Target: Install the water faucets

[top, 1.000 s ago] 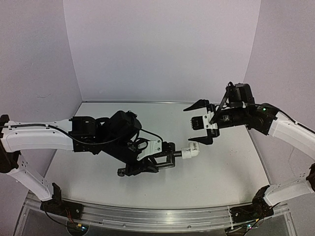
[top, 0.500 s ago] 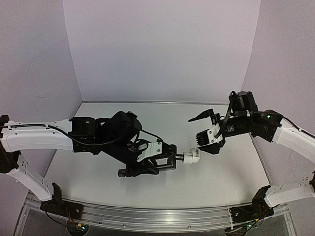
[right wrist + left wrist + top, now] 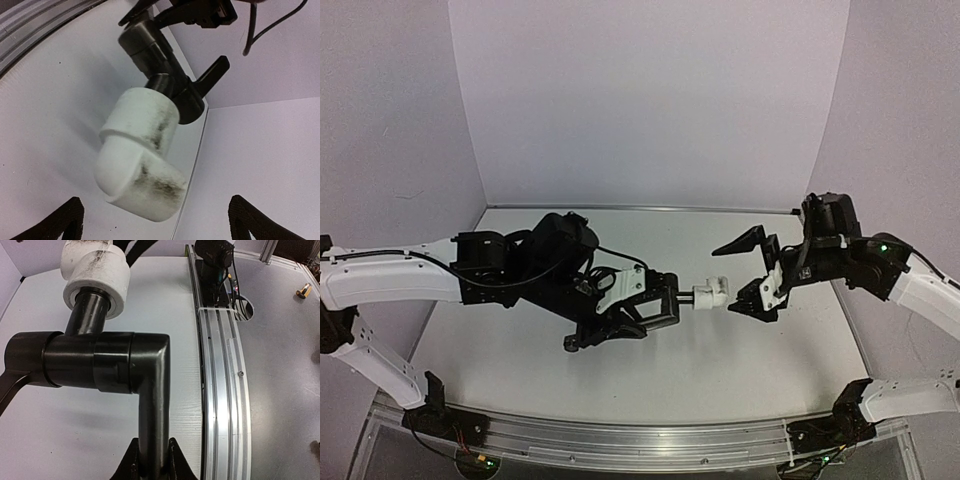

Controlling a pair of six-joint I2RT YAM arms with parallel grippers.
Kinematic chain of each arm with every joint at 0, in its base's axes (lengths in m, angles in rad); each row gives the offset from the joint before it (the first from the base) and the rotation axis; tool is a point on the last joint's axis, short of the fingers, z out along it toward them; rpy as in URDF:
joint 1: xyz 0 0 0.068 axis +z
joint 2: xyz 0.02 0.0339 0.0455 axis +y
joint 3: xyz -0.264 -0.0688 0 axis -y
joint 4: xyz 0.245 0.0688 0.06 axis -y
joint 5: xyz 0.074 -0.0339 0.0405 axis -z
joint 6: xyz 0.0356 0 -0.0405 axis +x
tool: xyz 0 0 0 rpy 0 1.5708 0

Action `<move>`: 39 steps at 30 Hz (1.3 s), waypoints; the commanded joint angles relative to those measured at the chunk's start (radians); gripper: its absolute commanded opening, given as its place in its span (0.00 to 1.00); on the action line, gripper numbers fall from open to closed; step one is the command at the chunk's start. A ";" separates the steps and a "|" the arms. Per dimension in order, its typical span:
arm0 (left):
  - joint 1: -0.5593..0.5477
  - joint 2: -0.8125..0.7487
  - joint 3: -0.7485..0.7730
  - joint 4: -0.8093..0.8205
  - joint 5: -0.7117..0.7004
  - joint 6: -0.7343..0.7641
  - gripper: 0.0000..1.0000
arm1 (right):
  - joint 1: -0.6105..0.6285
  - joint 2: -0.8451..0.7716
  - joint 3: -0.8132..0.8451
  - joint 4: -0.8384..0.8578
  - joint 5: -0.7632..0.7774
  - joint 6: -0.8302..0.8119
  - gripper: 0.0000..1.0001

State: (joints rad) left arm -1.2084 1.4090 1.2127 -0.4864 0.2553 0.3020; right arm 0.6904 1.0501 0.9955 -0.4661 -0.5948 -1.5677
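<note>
the white fitting [image 3: 712, 292] sits pushed onto the end of the black pipe [image 3: 672, 298], and the pair hangs in the air above the middle of the table [image 3: 770, 350], touching nothing below. up close in the right wrist view the fitting [image 3: 142, 160] is a stubby bent piece smeared with dark smudges, with the pipe [image 3: 160, 60] running out of its collar. the left wrist view shows the pipe [image 3: 105, 362] making its sharp corner. one leg runs up into the fitting's [image 3: 95, 270] round mouth and the other runs straight down into the grip.

the left pincer [image 3: 655, 305] is clamped tight on that lower leg, jaws pressed against both sides of it, and it holds the whole assembly roughly level, with the white end pointing towards the other arm.

the right pincer [image 3: 748, 274] faces it with its jaws spread as wide as they seem to go and has hold of nothing. one finger sticks up and back, the other sits low, and the fitting is just in front of the gap between them. from its own camera the two fingertips show at the bottom corners, well clear of the white piece on either side.

an aluminium rail [image 3: 620, 432] runs along the near edge of the table.
</note>
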 commanded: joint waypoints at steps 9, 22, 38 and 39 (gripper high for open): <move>0.007 -0.116 -0.011 0.223 0.053 -0.056 0.00 | 0.044 -0.078 -0.174 0.390 -0.040 -0.020 0.83; 0.022 -0.105 -0.006 0.236 0.090 -0.075 0.00 | 0.052 -0.121 -0.256 0.637 -0.083 -0.062 0.68; 0.028 -0.082 0.016 0.209 0.110 -0.067 0.00 | 0.054 -0.088 -0.201 0.560 -0.112 -0.106 0.27; 0.028 -0.079 0.018 0.206 0.102 -0.062 0.00 | 0.054 -0.083 -0.183 0.533 -0.114 -0.079 0.24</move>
State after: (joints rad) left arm -1.1807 1.3495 1.1751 -0.3872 0.3454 0.2054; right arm 0.7364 0.9516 0.7351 0.1097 -0.6817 -1.7253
